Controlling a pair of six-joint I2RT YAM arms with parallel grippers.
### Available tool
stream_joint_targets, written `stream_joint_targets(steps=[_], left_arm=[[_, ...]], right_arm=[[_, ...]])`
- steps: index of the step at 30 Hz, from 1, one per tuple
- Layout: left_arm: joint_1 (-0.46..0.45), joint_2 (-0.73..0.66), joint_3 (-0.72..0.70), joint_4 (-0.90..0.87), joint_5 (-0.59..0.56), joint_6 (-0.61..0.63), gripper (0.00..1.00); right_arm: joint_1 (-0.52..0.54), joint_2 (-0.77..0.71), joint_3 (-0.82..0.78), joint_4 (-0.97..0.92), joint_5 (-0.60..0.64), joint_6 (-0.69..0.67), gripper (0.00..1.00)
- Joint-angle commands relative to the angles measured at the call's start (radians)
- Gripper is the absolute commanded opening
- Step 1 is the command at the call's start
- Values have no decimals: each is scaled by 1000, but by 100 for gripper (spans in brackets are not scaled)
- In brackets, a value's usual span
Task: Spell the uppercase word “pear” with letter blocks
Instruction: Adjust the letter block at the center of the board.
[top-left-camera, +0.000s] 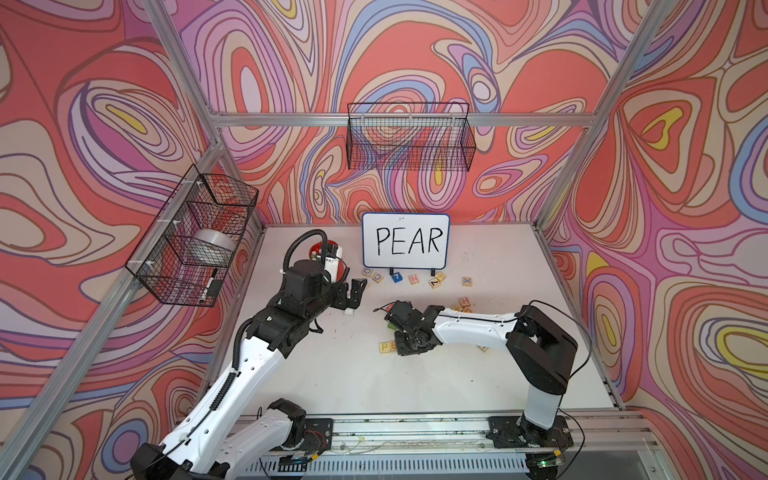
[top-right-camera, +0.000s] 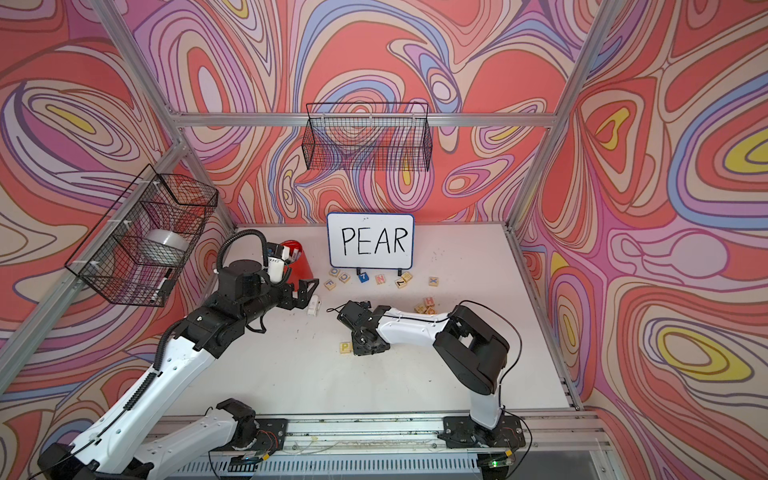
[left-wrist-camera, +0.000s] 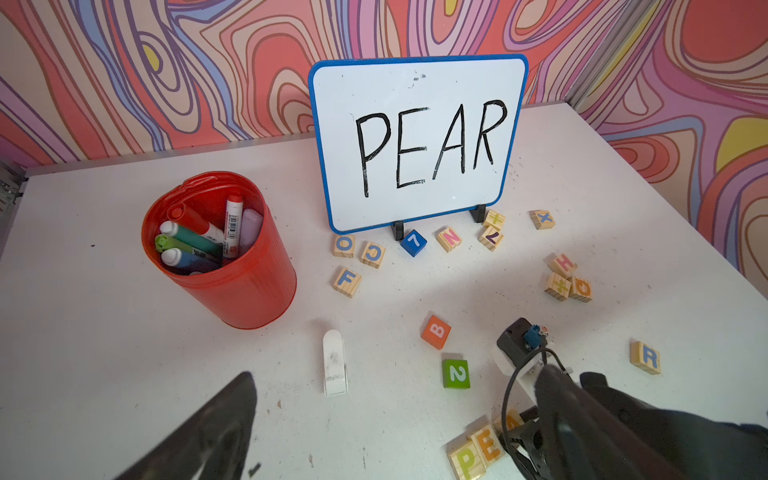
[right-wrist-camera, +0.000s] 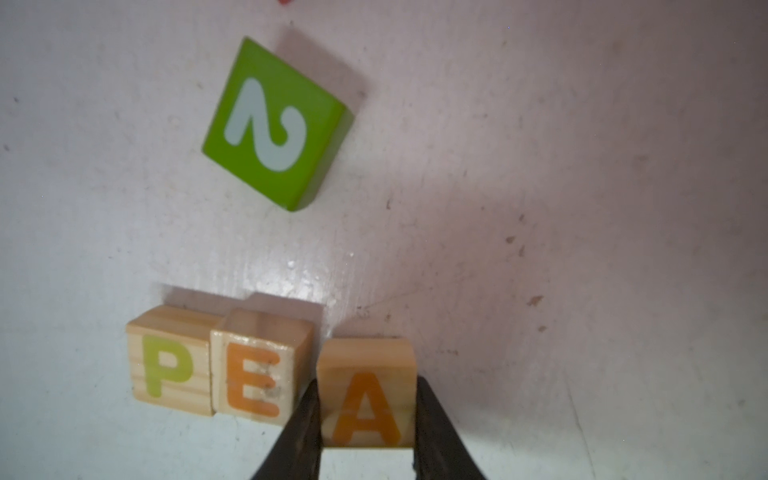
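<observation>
Three letter blocks stand in a row on the white table: yellow P (right-wrist-camera: 168, 370), orange E (right-wrist-camera: 257, 376) touching it, then orange A (right-wrist-camera: 368, 399) after a small gap. My right gripper (right-wrist-camera: 368, 384) is around the A block, one black finger (right-wrist-camera: 305, 415) against each side. In both top views this gripper (top-left-camera: 405, 347) (top-right-camera: 363, 347) points down and hides the A beside the P (top-right-camera: 345, 348). The blue R block (left-wrist-camera: 645, 357) lies apart, past the right arm. My left gripper (top-left-camera: 355, 293) hovers open and empty to the left of the whiteboard's foot.
A whiteboard (top-left-camera: 406, 246) reading PEAR stands at the back. Other letter blocks and a blue 7 cube (left-wrist-camera: 413, 242) are scattered before it. A green 2 cube (right-wrist-camera: 276, 124) and an orange B cube (left-wrist-camera: 435, 331) lie just behind the row. A red marker cup (left-wrist-camera: 232, 266) and white eraser (left-wrist-camera: 334, 365) are left.
</observation>
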Motion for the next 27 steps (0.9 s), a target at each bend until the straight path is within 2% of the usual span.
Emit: stream_joint_targets(steps=[1, 8, 16, 27], left_arm=[[-2, -7, 20, -11, -6, 11, 100], [-2, -9, 20, -11, -8, 13, 100], [-2, -7, 22, -13, -9, 13, 100], [-2, -10, 22, -13, -10, 13, 100]], right_arm=[[6, 24, 25, -14, 26, -9, 36], [5, 32, 37, -16, 27, -17, 37], [6, -2, 26, -16, 44, -5, 48], [4, -70, 32, -34, 126, 30, 50]])
